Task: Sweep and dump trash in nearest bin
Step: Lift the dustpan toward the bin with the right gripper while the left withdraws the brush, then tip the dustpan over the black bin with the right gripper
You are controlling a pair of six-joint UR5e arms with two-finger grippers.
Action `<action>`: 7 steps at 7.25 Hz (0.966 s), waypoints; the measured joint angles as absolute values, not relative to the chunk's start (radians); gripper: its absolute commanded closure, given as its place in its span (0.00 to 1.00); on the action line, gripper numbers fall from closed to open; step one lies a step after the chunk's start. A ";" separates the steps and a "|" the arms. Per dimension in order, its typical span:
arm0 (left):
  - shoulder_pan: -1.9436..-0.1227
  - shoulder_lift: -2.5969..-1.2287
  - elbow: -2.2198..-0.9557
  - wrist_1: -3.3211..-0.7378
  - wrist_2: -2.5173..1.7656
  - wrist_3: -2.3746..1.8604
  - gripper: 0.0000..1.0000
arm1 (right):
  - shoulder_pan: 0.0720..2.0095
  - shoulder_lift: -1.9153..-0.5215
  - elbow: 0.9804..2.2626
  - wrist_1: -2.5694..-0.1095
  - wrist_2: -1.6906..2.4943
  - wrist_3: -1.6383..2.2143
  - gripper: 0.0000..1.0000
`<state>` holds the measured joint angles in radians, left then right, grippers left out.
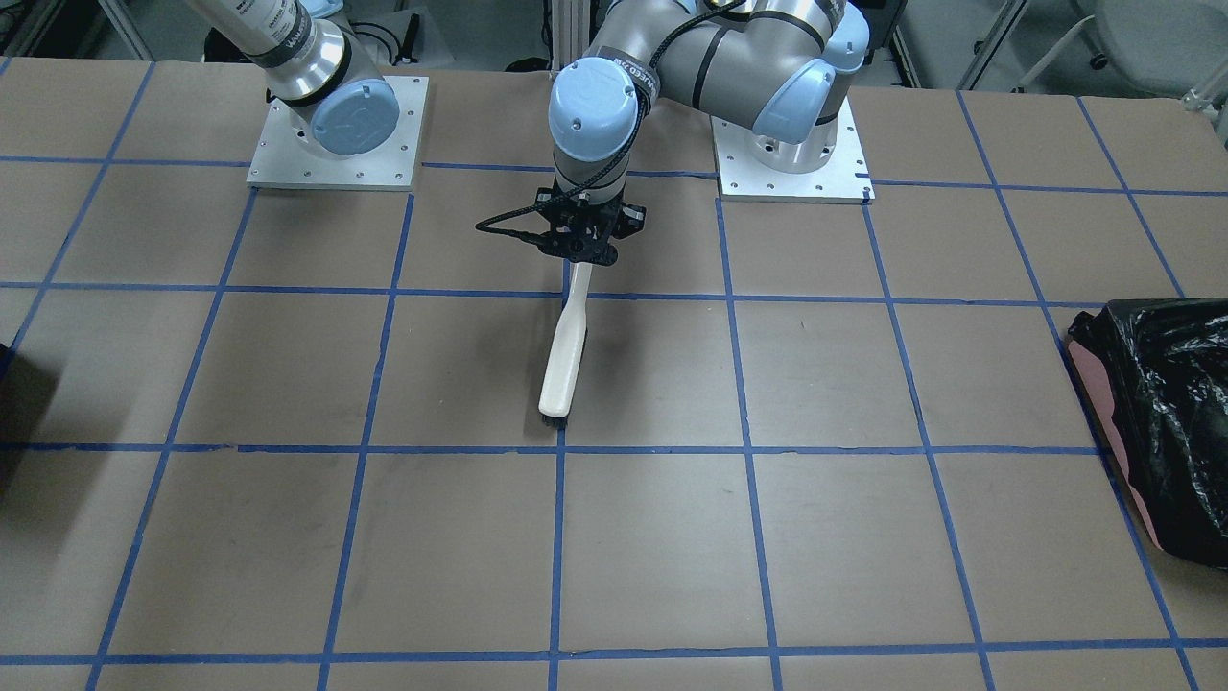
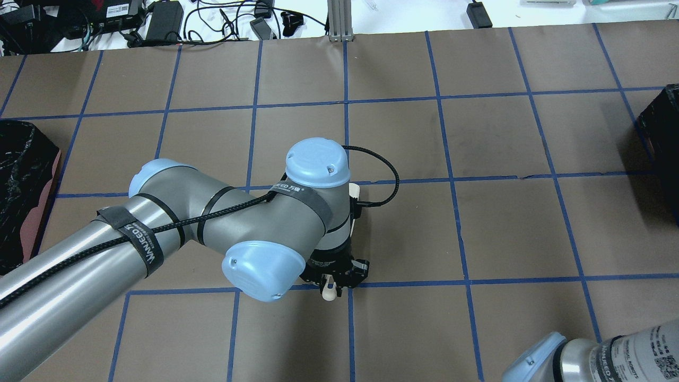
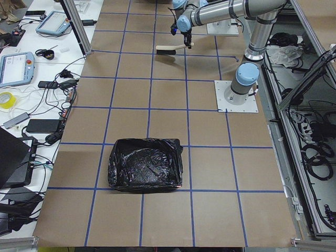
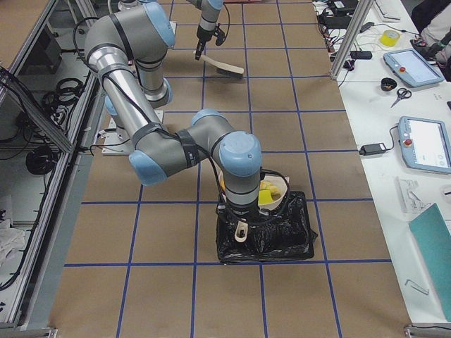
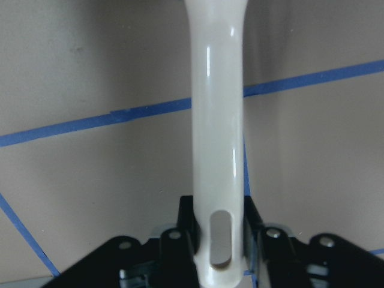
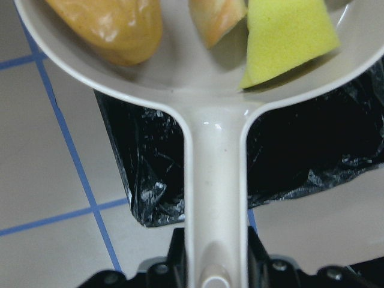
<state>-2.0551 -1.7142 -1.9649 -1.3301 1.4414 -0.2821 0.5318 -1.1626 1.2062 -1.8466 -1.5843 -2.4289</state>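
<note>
The right tool [image 6: 213, 267] is clamped on the handle of a cream dustpan [image 6: 216, 174], held above the black-bagged bin [image 6: 306, 144] at the right end of the worktop [image 1: 863, 557]. The trash [image 4: 266, 190] lies in the pan: golden-brown roll [image 6: 114, 27], pale pastry [image 6: 217, 21], yellow sponge [image 6: 288, 36]. The left tool [image 1: 578, 259] grips a white brush [image 1: 564, 350] mid-worktop, its bristle end slanting down.

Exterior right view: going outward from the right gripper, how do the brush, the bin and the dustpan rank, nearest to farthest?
From the right gripper:
1. dustpan: its handle is in the grip, with the pan over the bin.
2. bin: directly below, black-lined, in the nearer half of the table.
3. brush: far up the table, held by the left gripper.
</note>
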 measured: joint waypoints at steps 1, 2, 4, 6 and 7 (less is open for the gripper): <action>-2.055 -1.717 -1.967 -1.330 1.439 -0.283 0.92 | 0.527 -1.161 1.206 -1.890 -1.585 -2.469 1.00; -2.055 -1.724 -1.969 -1.330 1.436 -0.287 0.90 | 0.524 -1.153 1.204 -1.928 -1.586 -2.499 1.00; -2.056 -1.733 -1.969 -1.329 1.429 -0.297 0.86 | 0.523 -1.124 1.184 -1.983 -1.589 -2.559 1.00; -2.055 -1.733 -1.968 -1.330 1.398 -0.322 0.74 | 0.523 -1.093 1.152 -2.021 -1.632 -2.563 1.00; -2.054 -1.733 -1.969 -1.331 1.389 -0.329 0.71 | 0.523 -1.076 1.143 -2.026 -1.647 -2.550 1.00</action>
<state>-2.0542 -1.7329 -1.9686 -1.3307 1.3893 -0.3295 0.5231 -1.0760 1.1435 -2.0260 -1.6471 -2.5499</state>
